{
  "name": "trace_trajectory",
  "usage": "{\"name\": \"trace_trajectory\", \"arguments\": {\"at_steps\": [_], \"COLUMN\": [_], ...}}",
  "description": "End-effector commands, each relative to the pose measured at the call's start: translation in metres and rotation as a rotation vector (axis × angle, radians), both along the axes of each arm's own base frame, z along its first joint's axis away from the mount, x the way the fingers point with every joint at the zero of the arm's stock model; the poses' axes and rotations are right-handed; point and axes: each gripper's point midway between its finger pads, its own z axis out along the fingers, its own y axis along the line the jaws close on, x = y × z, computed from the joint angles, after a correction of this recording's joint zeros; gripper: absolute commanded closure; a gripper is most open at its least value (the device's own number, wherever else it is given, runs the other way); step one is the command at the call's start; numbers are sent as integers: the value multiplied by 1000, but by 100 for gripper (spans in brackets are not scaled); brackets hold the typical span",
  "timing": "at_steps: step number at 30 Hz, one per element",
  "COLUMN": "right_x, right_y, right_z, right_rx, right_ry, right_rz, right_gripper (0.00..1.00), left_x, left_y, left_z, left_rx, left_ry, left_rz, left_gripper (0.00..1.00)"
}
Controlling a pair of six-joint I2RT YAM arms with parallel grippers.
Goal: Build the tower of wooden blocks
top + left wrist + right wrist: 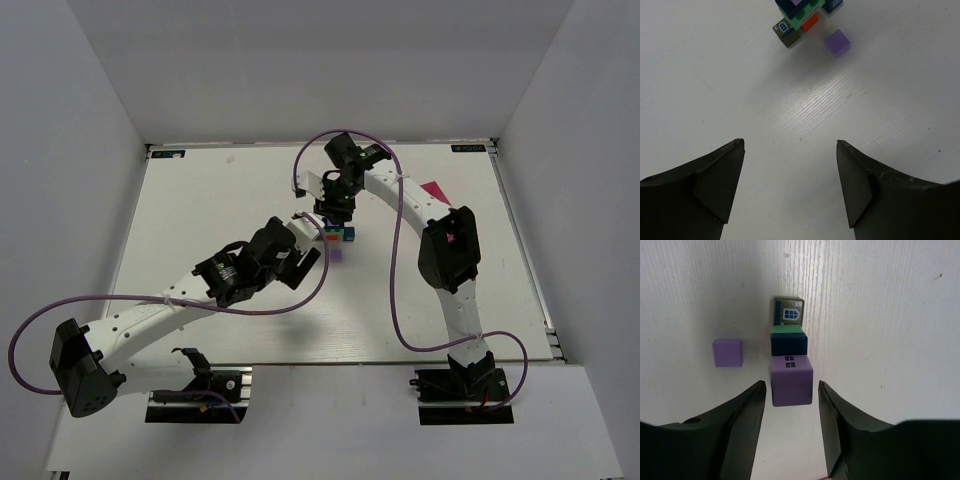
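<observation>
The wood block tower (pixel 338 234) stands around the middle of the table (pixel 200 200), a little to the right, with its long axis upright. The right gripper (pixel 790 383) hangs straight above it, jaws apart, a sliver of gap on either side of the top purple cube (pixel 791 380) (touching neither face, as far as shows). A loose purple cube (pixel 836 42) lies just on the tower's near side, ahead of the left gripper (pixel 790 145), which is wide apart, empty, and probably the nearer arm for it

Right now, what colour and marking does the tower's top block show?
The top block is purple with a dark window print, clearest in the right wrist view.
</observation>
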Motion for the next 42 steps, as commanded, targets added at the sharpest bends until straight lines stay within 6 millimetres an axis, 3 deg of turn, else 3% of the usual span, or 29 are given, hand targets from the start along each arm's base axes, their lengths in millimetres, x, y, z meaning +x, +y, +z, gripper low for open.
{"name": "trace_trajectory", "arguments": {"at_steps": [1,3,7,9,16,19,20,22,25,26,28,32,33,35,36,37,38,39,40,41,42], "right_x": [4,4,5,3,2,-3,-5,-10,-19,-28,-27,-32,-29,-28,-33,-34,-41,-53,-59,-61,-71], "right_y": [9,8,10,9,10,7,8,2,-8,-15,-20,-46,-46,-59,-74,-77,-80,-85,-89,-93,-100], "right_z": [9,8,14,17,34,50,65,70,102,98,110,110,118,107,108,112,125,122,125,124,116], "right_rx": [27,28,44,50,86,123,153,163,222,219,240,242,287,343,369,399,467,481,516,532,529], "right_ry": [-26,-24,-39,-42,-75,-85,-112,-117,-208,-203,-248,-257,-268,-219,-257,-261,-240,-225,-225,-212,-199], "right_rz": [9,7,6,5,-6,-16,-16,-24,-46,-51,-88,-246,-307,-512,-588,-616,-656,-662,-666,-696,-709], "right_gripper": [48,46,31,10,10,10,10,10,10,10,10,10,10,10,10,10,10,12,20,47,65], "left_x": [0,0,0,0,0,0,-1,-2,-2,-4,-3,-3,-4,-4,-2,-4,-3,0,-1,0,4], "left_y": [3,3,3,3,3,3,2,3,0,-1,-2,-10,-12,-22,-26,-34,-44,-49,-54,-62,-66], "left_z": [11,11,11,11,11,8,11,14,16,19,20,22,19,18,21,19,5,4,-7,-11,-31], "left_rx": [-34,-34,-34,-34,-34,-34,-44,-53,-73,-83,-92,-116,-123,-159,-172,-203,-183,-196,-227,-244,-228], "left_ry": [-23,-23,-23,-23,-23,-23,-24,-31,-38,-39,-46,-52,-46,-13,-6,25,66,92,145,164,201], "left_rz": [6,6,6,6,6,6,-1,-1,-11,-19,-19,-51,-63,-58,-49,-34,-27,-5,45,67,114], "left_gripper": [16,16,16,16,16,16,16,16,16,16,16,16,20,26,37,45,51,57,70,75,77]}}
